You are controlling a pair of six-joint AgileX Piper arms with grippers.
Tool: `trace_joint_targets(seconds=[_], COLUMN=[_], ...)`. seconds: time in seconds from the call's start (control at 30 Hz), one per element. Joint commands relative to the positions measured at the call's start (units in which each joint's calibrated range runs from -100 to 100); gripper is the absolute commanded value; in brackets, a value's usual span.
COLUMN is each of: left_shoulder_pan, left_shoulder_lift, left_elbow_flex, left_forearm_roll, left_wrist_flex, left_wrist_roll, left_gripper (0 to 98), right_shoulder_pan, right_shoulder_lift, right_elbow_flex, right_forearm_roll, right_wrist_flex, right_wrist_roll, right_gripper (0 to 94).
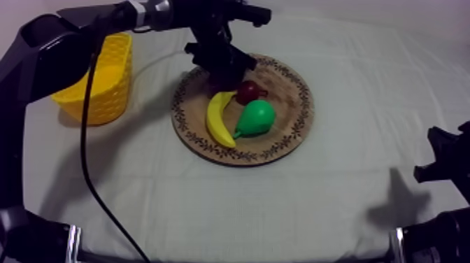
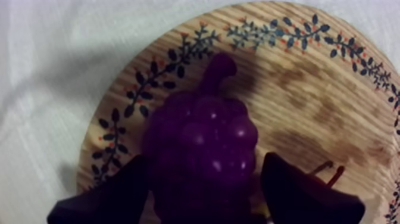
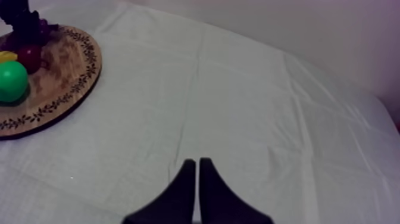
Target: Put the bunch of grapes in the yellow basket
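Observation:
The purple bunch of grapes lies on the round wooden board, its stem pointing away from my left gripper. The two black fingers stand on both sides of the bunch, still wide open but closing. In the top view my left gripper hangs low over the board's far left part and covers the grapes. The yellow basket stands left of the board. My right gripper rests shut as a narrow wedge over bare cloth, far right of the board.
A banana, a green pear and a small red fruit lie on the board close to the grapes. My right arm sits low at the table's right edge. Open cloth lies between board and basket.

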Motion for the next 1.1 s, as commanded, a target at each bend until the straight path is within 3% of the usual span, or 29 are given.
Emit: trace_joint_targets(seconds=[0.0, 0.3, 0.43, 0.77, 1.07], left_shoulder_pan=[0.0, 0.1, 0.1, 0.1, -0.3], left_shoulder_lift=[0.1, 0.7, 0.8, -4.1, -21.9], left_elbow_flex=[-0.3, -1.0, -1.1, 5.0, 21.7], left_forearm_roll=[-0.01, 0.13, 0.23, -0.30, -4.10], left_wrist_flex=[0.1, 0.4, 0.4, -3.2, -5.1], left_wrist_roll=[0.0, 0.2, 0.3, 1.1, 4.7], left_gripper=[64.4, 32.5, 23.7, 19.5, 18.6], right_shoulder_pan=[0.0, 0.0, 0.0, 0.0, 0.0], right_shoulder_lift=[0.0, 0.0, 0.0, 0.0, 0.0], right_elbow_flex=[0.0, 0.0, 0.0, 0.0, 0.0], right_forearm_roll=[0.0, 0.0, 0.0, 0.0, 0.0], right_wrist_flex=[0.0, 0.0, 0.0, 0.0, 0.0], right_wrist_roll=[0.0, 0.0, 0.0, 0.0, 0.0], right_gripper=[0.3, 0.3, 0.3, 0.3, 0.3])
